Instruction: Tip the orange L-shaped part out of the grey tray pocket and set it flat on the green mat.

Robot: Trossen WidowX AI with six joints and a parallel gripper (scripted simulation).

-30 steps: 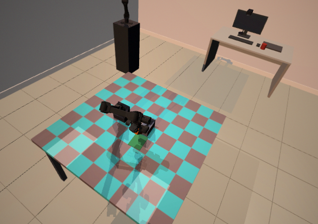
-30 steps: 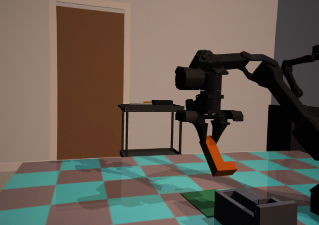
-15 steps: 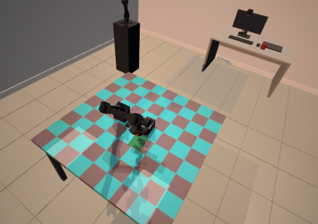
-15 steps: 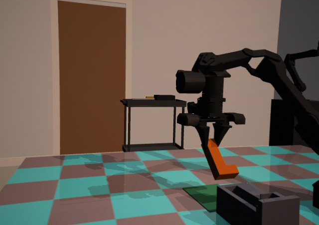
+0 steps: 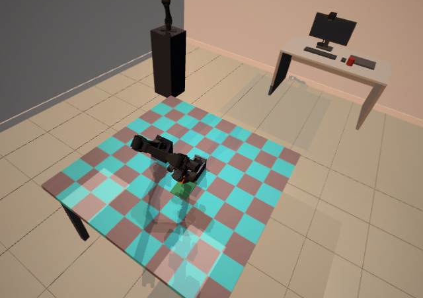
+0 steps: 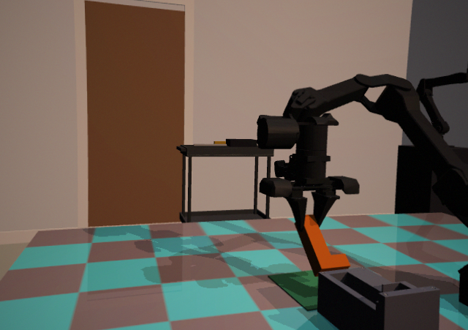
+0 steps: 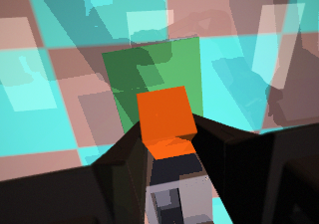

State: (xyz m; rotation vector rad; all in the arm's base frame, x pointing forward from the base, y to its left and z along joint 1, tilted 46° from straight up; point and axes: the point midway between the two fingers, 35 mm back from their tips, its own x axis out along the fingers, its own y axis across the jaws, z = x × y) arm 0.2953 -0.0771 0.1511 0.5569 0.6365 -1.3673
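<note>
My gripper (image 6: 312, 216) is shut on the upper end of the orange L-shaped part (image 6: 319, 247). The part hangs tilted below the fingers, its L-shaped foot lowest, just above the green mat (image 6: 298, 284). The grey tray (image 6: 374, 296) stands right beside the mat, its pocket empty. In the wrist view the orange part (image 7: 164, 118) sits between the two dark fingers, over the green mat (image 7: 157, 75), with the tray (image 7: 174, 194) at the bottom edge. In the top view the arm covers most of the part (image 5: 183, 180) and the mat (image 5: 182, 189) shows just in front of it.
The table is a teal and brown checkerboard. A black pedestal (image 5: 168, 61) with another arm stands behind the table. A desk with a monitor (image 5: 333, 64) and a small black cart (image 6: 227, 178) stand farther off.
</note>
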